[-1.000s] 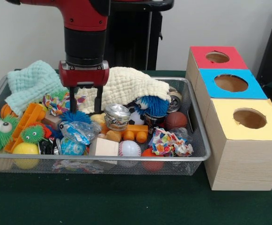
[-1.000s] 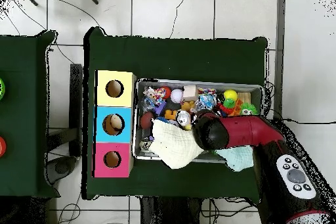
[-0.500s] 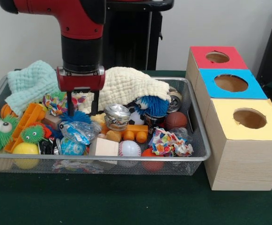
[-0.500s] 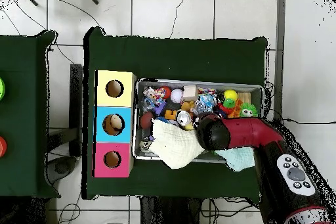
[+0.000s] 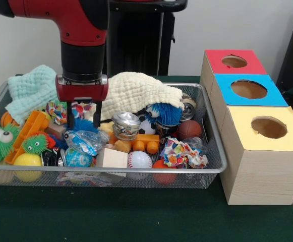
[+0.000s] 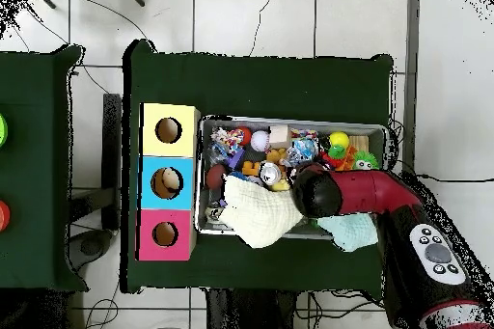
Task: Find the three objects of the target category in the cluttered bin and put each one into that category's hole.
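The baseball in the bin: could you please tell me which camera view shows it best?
The front view: the baseball lies at the bin's near edge, its red stitching plain, beside a wooden block. The overhead view shows it only as a small white ball, with its stitching only faint.

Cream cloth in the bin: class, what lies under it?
Under the cream cloth's front edge, a blue spiky toy and a metal can poke out. Anything deeper beneath it is covered.
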Motion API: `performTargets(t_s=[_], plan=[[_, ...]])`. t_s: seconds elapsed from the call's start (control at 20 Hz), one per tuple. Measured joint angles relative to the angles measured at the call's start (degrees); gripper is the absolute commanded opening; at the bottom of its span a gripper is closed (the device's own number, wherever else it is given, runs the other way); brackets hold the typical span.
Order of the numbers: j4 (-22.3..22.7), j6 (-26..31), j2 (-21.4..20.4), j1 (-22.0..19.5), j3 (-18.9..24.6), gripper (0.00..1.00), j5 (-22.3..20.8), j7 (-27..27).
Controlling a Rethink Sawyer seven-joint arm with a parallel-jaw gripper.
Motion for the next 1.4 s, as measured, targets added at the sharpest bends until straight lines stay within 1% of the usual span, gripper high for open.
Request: performTargets(t_s=[0.65, 0.85, 1.1, 1.25, 1.4], plan=[[-1.4, 1.1, -0.2, 0.1, 0.0, 1.0, 0.1, 0.0], [-1.3, 1.1, -0.3, 1.2, -0.7, 1.0, 1.0, 0.0], [-1.0, 1.0, -1.1, 3.9, -3.1, 1.0, 3.8, 0.4], [0.3, -0.1, -2.3, 6.8, -6.1, 1.0, 7.6, 2.7], [1.3, -1.5, -3.0, 8.6, -8.1, 1.0, 10.4, 5.4]])
